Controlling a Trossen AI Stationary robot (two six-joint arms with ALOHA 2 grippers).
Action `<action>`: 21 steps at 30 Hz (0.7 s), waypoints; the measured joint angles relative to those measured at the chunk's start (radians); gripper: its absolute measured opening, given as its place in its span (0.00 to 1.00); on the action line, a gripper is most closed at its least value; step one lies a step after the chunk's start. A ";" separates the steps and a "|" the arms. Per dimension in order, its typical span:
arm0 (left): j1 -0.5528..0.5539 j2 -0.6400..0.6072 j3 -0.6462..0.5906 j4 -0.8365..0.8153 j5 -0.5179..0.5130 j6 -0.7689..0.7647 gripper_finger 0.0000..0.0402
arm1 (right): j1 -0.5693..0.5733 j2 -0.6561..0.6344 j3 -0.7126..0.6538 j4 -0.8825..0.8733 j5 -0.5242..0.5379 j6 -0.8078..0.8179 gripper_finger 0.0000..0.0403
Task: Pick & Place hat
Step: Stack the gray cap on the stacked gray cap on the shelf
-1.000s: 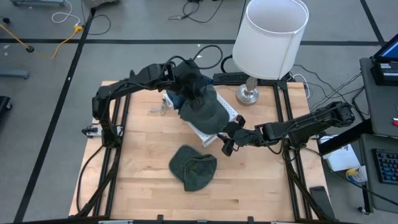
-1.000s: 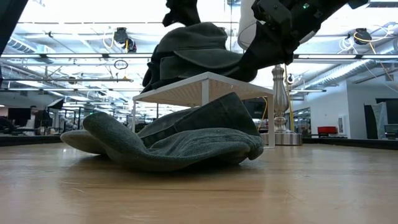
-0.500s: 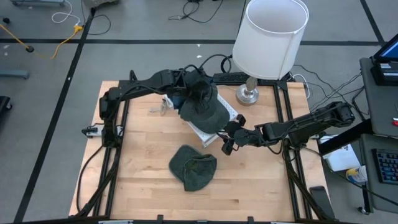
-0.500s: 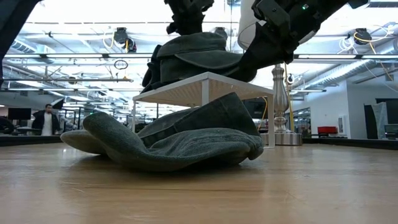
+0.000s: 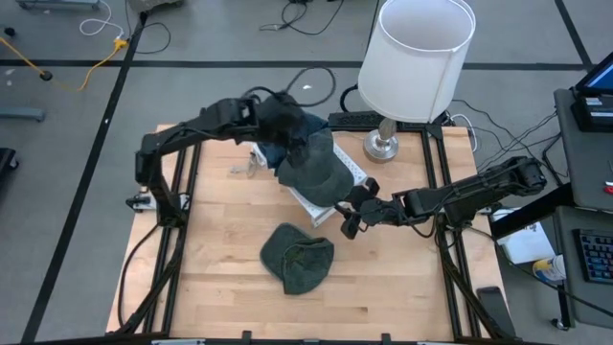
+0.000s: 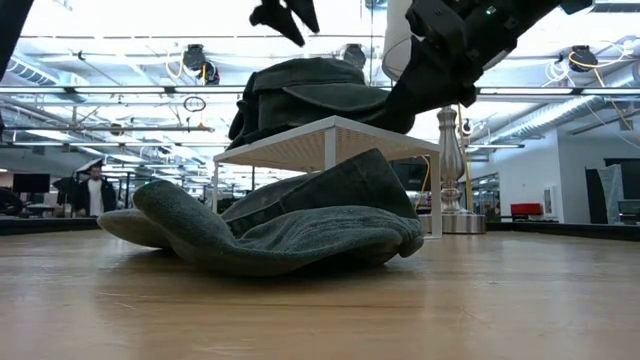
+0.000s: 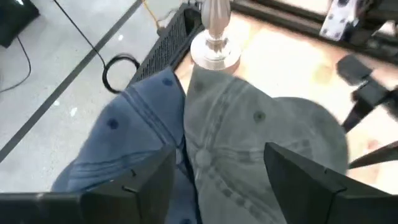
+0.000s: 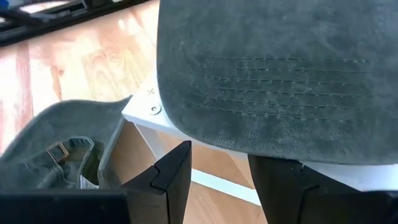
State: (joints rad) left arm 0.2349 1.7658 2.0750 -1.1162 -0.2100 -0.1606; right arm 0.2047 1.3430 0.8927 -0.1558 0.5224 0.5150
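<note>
Wooden table (image 5: pixel 220 287) carries a white rack (image 5: pixel 321 203) near its far edge, grey-green hat (image 5: pixel 311 168) resting on top. Left gripper (image 5: pixel 284 123), jaws apart and empty, sits directly above that hat. Second hat (image 5: pixel 299 258) lies mid-table, nearer the right gripper (image 5: pixel 350 218), whose jaws stand parted and empty beside the rack.

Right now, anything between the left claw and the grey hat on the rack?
Nothing. In the low view the left claw hangs open above the grey hat on the white rack, with clear air between.
</note>
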 joint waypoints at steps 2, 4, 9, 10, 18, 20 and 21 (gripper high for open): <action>-0.003 -0.031 0.000 -0.011 0.001 -0.001 0.64 | 0.000 0.000 0.000 -0.020 -0.002 0.045 0.37; -0.012 -0.061 0.000 -0.008 0.018 -0.003 0.66 | 0.001 0.000 0.000 -0.043 -0.004 0.095 0.37; -0.029 -0.147 0.000 0.009 0.124 -0.025 0.65 | 0.014 -0.002 0.000 -0.063 -0.023 0.164 0.37; -0.030 -0.164 0.000 0.011 0.134 -0.026 0.64 | 0.019 -0.007 0.000 -0.062 -0.030 0.173 0.37; -0.073 -0.282 0.000 -0.011 0.193 -0.061 0.60 | 0.088 -0.062 0.000 -0.157 -0.087 0.298 0.37; -0.088 -0.310 0.000 -0.041 0.194 -0.087 0.60 | 0.111 -0.076 -0.001 -0.176 -0.115 0.323 0.37; -0.094 -0.321 0.000 -0.058 0.194 -0.100 0.61 | 0.124 -0.078 0.000 -0.170 -0.127 0.332 0.37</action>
State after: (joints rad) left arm 0.1408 1.4444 2.0751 -1.1737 -0.0158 -0.2602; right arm 0.3286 1.2652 0.8922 -0.3254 0.3950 0.8466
